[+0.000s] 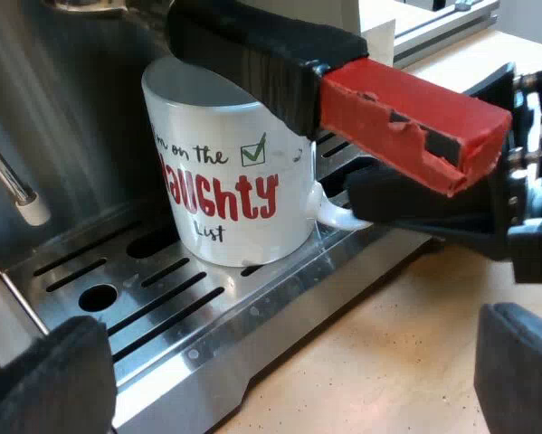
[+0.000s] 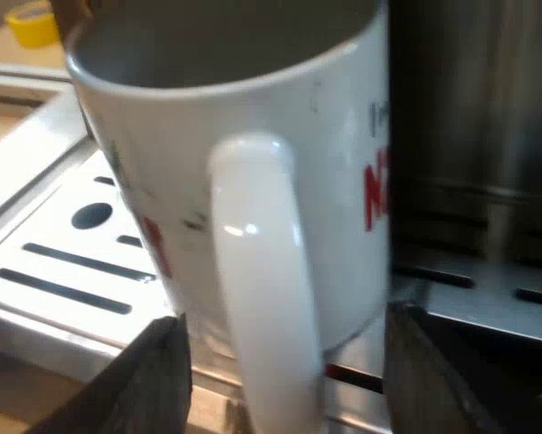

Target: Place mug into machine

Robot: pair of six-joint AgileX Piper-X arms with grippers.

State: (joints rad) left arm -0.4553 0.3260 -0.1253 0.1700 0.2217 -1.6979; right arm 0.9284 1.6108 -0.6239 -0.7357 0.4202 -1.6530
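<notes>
Standing on the slotted drip tray [image 1: 162, 298] of the coffee machine [image 1: 62, 108] is the mug [image 1: 225, 181], white with red lettering, upright as far as I can judge. It sits under the holder's dark handle with its red end [image 1: 415, 117], which passes just above the rim.

Right gripper [image 2: 287, 321]: jaws apart, one finger on each side of the mug's handle [image 2: 261, 271], with a sliver of gap on both sides and no grip on it. Left gripper [image 1: 289, 357]: jaws wide apart, holding nothing, hanging over the tray's front lip and the table [image 1: 388, 362].

Risks:
- If the right gripper backs out off-line, a finger could hook the mug's handle and spin or drag the mug across the tray.
- The gripper sits just below the red end, so rising before it is clear could knock it.
- If the mug is lifted again, its rim could strike the dark handle overhead.

Surface: polished steel grille with long slots and one round hole. It looks slick, so a light nudge would probably slide the mug. The tray's front lip is speckled.

Room: the table is pale wood. A thin steam wand [image 1: 17, 194] hangs clear of the mug. Something small and yellow [image 2: 31, 23] lies on the table beyond the tray.
</notes>
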